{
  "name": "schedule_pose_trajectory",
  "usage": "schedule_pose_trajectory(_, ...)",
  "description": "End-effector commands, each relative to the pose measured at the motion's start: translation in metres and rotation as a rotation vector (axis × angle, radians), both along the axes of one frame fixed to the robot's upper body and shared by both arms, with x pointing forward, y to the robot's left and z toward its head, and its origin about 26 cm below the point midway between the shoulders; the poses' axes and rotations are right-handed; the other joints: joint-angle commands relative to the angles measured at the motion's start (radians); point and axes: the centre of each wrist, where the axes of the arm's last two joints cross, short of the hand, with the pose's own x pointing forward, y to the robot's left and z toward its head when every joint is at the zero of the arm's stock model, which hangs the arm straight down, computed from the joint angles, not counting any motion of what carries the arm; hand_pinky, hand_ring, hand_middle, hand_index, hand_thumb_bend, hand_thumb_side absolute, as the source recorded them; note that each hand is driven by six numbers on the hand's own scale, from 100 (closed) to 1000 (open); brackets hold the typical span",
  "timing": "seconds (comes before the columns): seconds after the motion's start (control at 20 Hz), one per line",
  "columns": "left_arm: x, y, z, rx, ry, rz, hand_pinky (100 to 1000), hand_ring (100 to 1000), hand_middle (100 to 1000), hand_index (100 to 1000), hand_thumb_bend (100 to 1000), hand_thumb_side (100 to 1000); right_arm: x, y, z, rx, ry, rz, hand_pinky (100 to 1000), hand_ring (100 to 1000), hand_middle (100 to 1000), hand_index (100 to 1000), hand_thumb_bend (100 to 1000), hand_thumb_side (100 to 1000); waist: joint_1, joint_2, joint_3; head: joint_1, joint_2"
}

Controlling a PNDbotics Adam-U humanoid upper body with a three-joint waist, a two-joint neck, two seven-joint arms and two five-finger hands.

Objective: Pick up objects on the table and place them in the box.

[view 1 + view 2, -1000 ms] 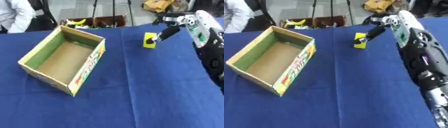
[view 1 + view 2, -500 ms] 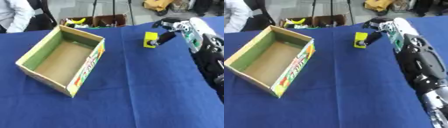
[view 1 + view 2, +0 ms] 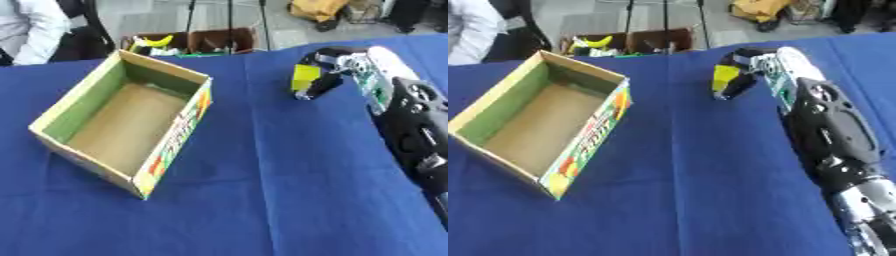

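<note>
Yellow block (image 3: 304,77) sits in the upper right of the frame, upright, pinched by the right hand (image 3: 325,75), whose fingers curl over its top and right side. Whether it is touching the blue tabletop (image 3: 262,200) or just off it cannot be told. Open cardboard box (image 3: 122,120) lies well apart, to the lower left of the block, so the carry runs leftward. Left hand not visible.

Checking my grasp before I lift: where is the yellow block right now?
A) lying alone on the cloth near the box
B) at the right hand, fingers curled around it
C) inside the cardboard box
B: the right hand has its fingers curled around the yellow block, well right of the open box.
</note>
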Motion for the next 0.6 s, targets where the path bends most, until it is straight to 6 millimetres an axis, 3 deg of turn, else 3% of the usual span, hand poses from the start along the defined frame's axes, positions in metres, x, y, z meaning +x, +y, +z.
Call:
schedule_pose_trajectory(0.05, -0.0007, -0.0017, 0.0073, 0.019, -0.027, -0.009, 398, 584, 616, 895, 100, 976, -0.0024, -0.0014, 0.0212, -0.002, -0.058, -0.016, 865, 1000, 904, 996, 385, 505, -0.001, -0.016, 0.003, -0.005, -0.018)
schedule_pose_trajectory(0.6, -0.0013, -0.0021, 0.0058, 0.023, -0.02, -0.01, 399, 585, 616, 895, 100, 976, -0.003, -0.0034, 0.0287, -0.002, -0.072, -0.034, 853, 1000, 893, 989, 291, 497, 0.0, -0.011, 0.001, -0.01, -0.012)
